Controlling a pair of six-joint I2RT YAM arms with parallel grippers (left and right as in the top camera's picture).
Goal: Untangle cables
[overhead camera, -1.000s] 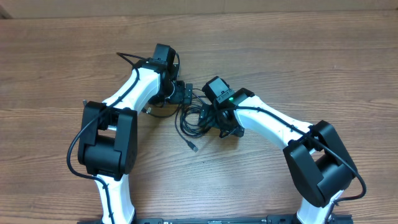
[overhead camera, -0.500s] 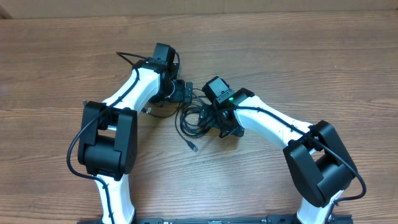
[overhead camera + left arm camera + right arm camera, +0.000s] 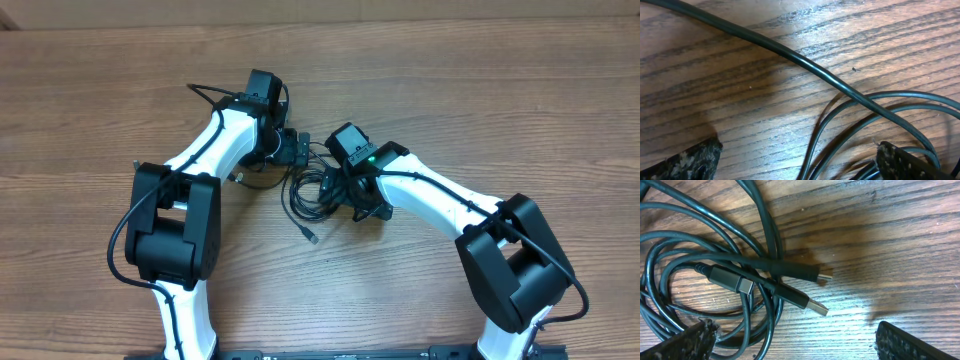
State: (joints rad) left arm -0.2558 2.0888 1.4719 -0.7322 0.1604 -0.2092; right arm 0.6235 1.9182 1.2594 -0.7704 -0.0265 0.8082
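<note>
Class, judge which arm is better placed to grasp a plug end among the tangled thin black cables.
Right, probably: its open right gripper hangs over the thin black cables where silver-tipped plug ends lie exposed. The open left gripper faces only plain cable runs.

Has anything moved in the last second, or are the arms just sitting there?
Nothing visibly changed. The left end effector and the right end effector stay open and empty, low over the cables, which lie as before.
</note>
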